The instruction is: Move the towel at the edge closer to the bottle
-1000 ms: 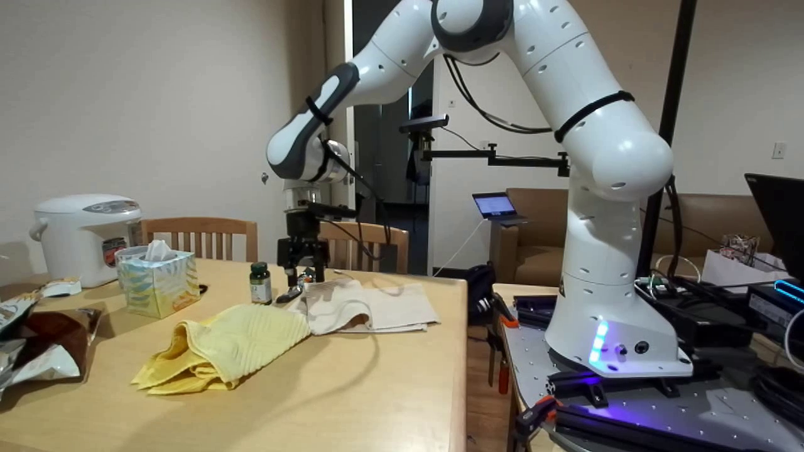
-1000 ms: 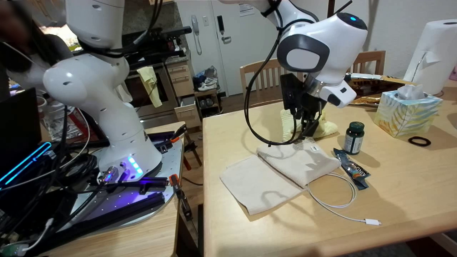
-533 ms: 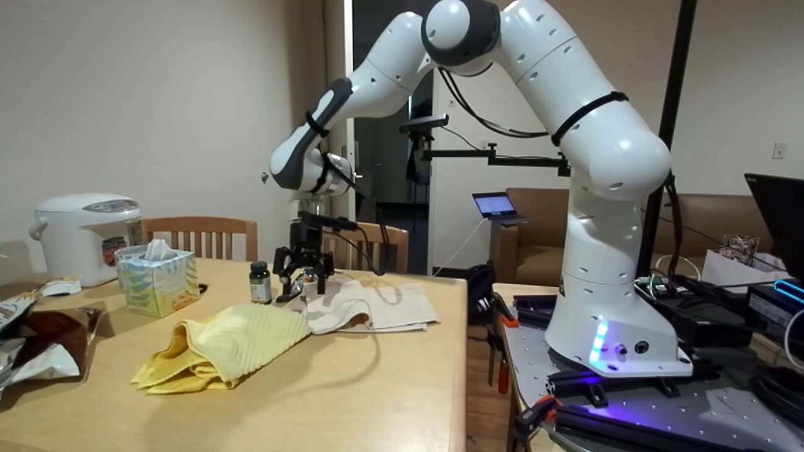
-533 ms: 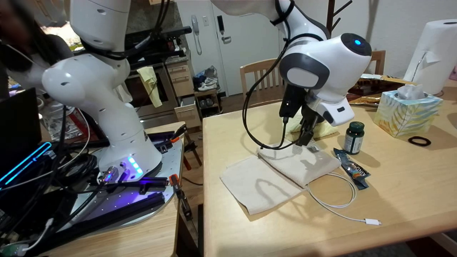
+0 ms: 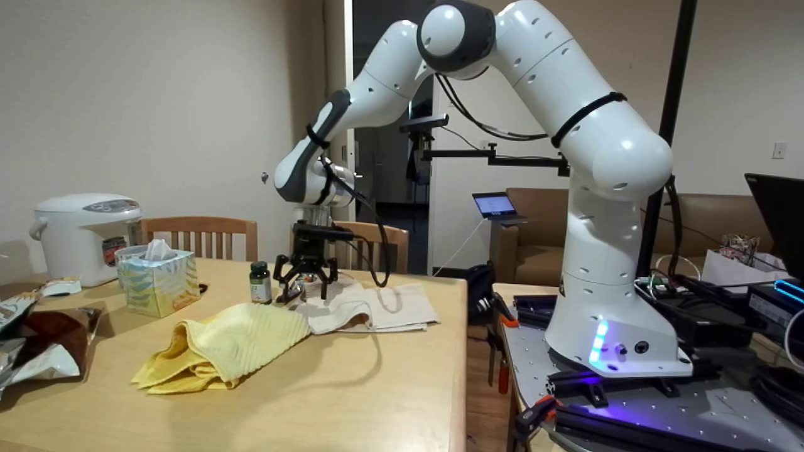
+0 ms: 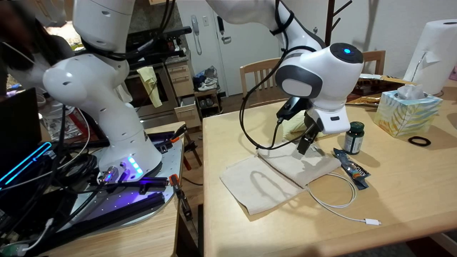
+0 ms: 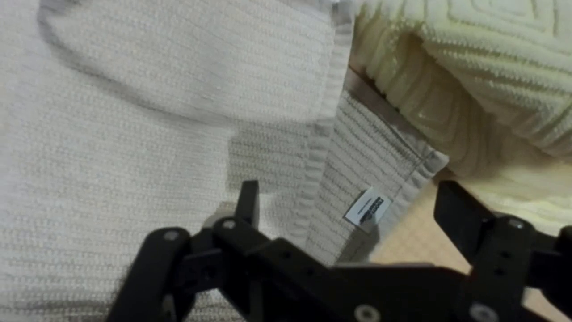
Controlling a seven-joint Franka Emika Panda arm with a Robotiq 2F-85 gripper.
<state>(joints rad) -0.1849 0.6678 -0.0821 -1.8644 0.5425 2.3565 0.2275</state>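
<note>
The off-white towel [image 6: 285,167] lies partly folded over itself on the desk [image 6: 235,139], near its edge. Above the towel's labelled corner hangs the tool [image 7: 349,203], its fingers spread wide. Close beside that corner is the crumpled yellow cloth [image 5: 242,342]. On another side, past a dark packet [image 6: 351,169], the bottle [image 6: 354,139] stands upright, a tissue box [image 6: 408,114] beyond it.

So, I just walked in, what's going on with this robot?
The robot arm has its gripper open over an edge of the towel, holding nothing; whether it touches is unclear. The towel lies partly folded, with the yellow cloth beside it. The bottle stands upright, apart from the towel, a snack bar lying between them. The towel is probably meant to go nearer the bottle.
</note>
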